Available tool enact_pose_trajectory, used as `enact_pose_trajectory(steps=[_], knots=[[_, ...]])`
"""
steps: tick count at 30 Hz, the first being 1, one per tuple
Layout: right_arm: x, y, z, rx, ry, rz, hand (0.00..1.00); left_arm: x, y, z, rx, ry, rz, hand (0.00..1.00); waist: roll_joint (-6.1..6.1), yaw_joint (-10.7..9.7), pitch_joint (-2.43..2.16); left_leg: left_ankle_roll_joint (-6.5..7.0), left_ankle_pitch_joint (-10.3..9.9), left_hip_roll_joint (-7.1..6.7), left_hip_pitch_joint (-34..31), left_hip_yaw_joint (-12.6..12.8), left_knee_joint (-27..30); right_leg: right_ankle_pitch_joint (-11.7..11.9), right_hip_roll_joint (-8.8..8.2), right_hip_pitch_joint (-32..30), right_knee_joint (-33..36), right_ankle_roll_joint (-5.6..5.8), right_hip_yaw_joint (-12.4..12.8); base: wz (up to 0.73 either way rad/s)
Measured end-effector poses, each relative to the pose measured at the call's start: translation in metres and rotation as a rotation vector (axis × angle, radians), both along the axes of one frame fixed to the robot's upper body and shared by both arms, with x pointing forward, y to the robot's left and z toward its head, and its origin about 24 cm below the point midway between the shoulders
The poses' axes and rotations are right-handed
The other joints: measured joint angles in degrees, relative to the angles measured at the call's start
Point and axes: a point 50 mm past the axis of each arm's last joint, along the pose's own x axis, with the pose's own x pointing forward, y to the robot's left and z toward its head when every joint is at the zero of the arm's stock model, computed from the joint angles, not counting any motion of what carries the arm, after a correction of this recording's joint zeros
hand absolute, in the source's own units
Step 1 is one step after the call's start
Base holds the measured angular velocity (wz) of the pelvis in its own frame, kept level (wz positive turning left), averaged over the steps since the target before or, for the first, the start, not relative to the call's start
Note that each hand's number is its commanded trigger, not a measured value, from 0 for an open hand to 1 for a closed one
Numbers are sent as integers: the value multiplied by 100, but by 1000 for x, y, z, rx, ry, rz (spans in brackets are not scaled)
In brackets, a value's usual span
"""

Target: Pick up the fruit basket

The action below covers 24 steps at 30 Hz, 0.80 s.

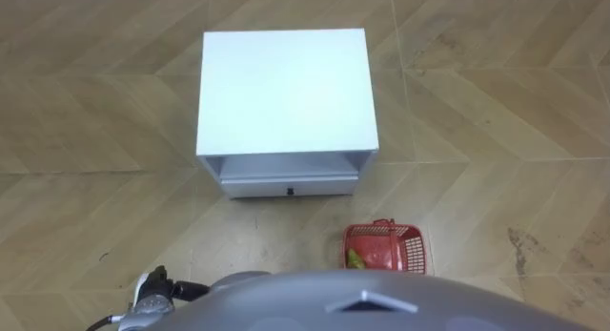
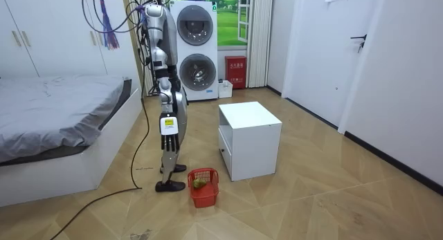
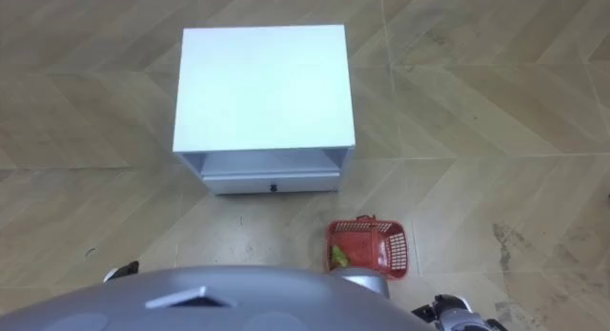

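The fruit basket (image 1: 386, 245), red with an open lattice wall, sits on the wooden floor (image 1: 496, 112) just in front of the robot and a little to its right. Its handle is folded down along the rim. A green fruit (image 1: 355, 258) lies in the end of the basket nearest the robot's middle. Nothing touches the basket.

In the room view the robot stands upright between the bed (image 2: 55, 122) and a white cabinet (image 1: 286, 88), facing the cabinet, with the basket close beside its feet. The cabinet stands just beyond the basket and apart from it. It has a flat top, an open slot beneath that, and a closed drawer (image 1: 289, 186) with a small dark knob at the bottom.

The right hand (image 2: 168, 129) hangs beside the thigh, high above the basket and well apart from it. In the right eye view it shows at the lower edge, to the right of the basket. The left hand (image 1: 152, 291) shows low on the left beside the torso, on the far side of the body from the basket. The fingers of the right hand are open; whether those of the left hand are open or closed cannot be told, but neither hand is touching the basket.

Behind the robot, two washing machines (image 2: 194, 50) are stacked against the far wall.
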Motion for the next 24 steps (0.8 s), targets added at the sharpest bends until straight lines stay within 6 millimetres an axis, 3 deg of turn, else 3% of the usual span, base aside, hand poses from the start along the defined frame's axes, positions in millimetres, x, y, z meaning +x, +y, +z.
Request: enact_pose_trajectory(steps=[14, 24], knots=[[8, 0, 0, 0, -16, 3, 0, -3, 1, 0, -1, 5, 12, 0, 3, 16, 3, 0, 0, -5, -13, -23, 4, 0, 0, -5, 2, 0, -3, 0], [9, -1, 0, -2, -25, 5, 0, -17, 0, -2, -39, 48, 12, 0, 21, -9, -10, 0, 0, -13, -45, -11, 20, 0, -15, -15, 5, 0, -95, 0]])
